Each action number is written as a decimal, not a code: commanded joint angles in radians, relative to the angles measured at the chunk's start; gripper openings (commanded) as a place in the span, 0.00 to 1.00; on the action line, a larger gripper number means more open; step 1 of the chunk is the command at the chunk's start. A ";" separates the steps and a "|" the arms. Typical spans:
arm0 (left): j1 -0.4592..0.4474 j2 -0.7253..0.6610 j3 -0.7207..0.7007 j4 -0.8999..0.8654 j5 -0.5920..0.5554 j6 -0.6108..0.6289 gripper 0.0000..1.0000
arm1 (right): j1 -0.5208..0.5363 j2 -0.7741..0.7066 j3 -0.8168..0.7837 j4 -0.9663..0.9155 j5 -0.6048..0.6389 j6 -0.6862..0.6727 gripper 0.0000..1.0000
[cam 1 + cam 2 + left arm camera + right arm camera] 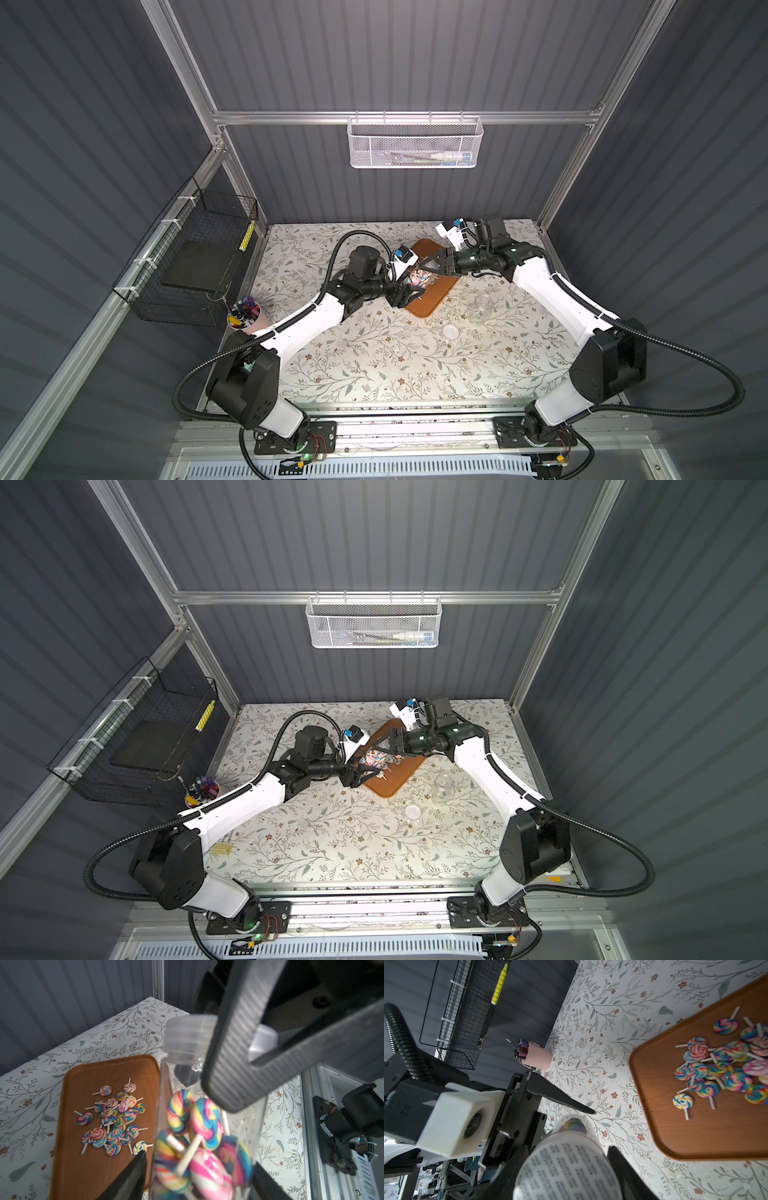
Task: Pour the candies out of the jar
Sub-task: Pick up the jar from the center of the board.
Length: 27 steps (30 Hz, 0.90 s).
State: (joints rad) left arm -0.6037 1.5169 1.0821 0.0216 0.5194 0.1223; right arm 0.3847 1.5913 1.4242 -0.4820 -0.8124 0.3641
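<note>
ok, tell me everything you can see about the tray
The tray is brown with a wood-grain look, rectangular with rounded corners and a low raised rim. It lies flat on the floral table, toward the back, angled to its edges. A loose pile of candies rests on it.

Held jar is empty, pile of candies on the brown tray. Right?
No. The jar is not empty: several candies are inside it, clear in the left wrist view. The pile on the brown tray is as you say.
</note>
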 commanded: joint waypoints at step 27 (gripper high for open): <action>-0.016 0.001 0.000 0.047 -0.090 -0.044 0.07 | -0.003 -0.083 -0.062 0.044 0.197 0.165 0.78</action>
State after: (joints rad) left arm -0.6136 1.5169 1.0821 0.0242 0.4488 0.1009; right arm 0.3801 1.5253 1.3983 -0.4557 -0.6785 0.4709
